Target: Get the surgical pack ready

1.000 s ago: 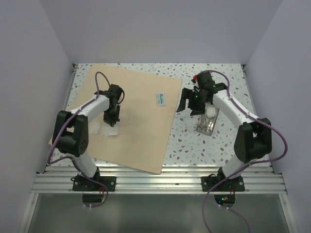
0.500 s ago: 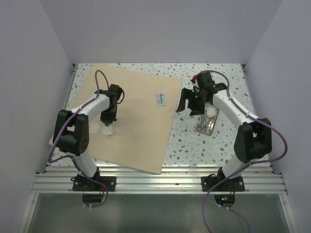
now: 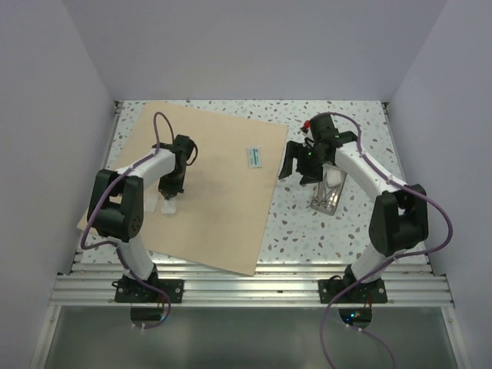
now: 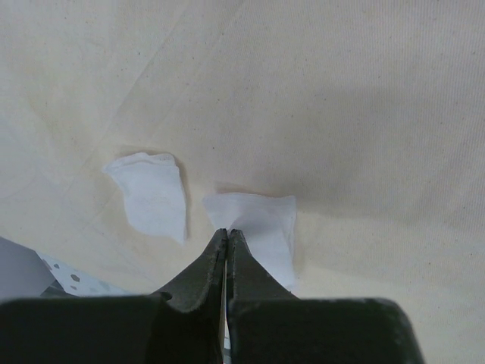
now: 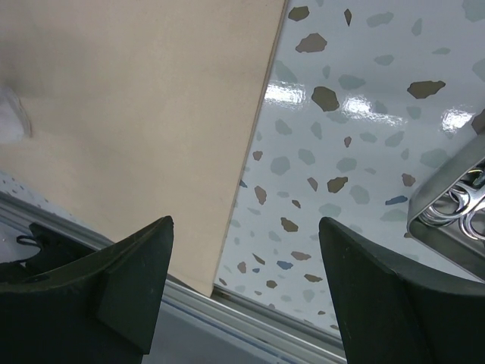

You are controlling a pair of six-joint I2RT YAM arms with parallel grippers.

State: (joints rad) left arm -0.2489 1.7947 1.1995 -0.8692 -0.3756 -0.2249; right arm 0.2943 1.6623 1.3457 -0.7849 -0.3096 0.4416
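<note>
I am pressing on one gauze square [image 4: 258, 224] with the left gripper [image 4: 227, 236], its fingers pressed together on the cloth, probably to drag it inward. The square is lying on the left part of the tan wrap sheet [image 4: 341, 91], just beside a second gauze square [image 4: 151, 201]. I am holding the right gripper [image 5: 245, 227] spread wide over the speckled tabletop [image 5: 341, 152], between the sheet's right edge and the steel tray [image 5: 455, 201], ready for the tray.
</note>
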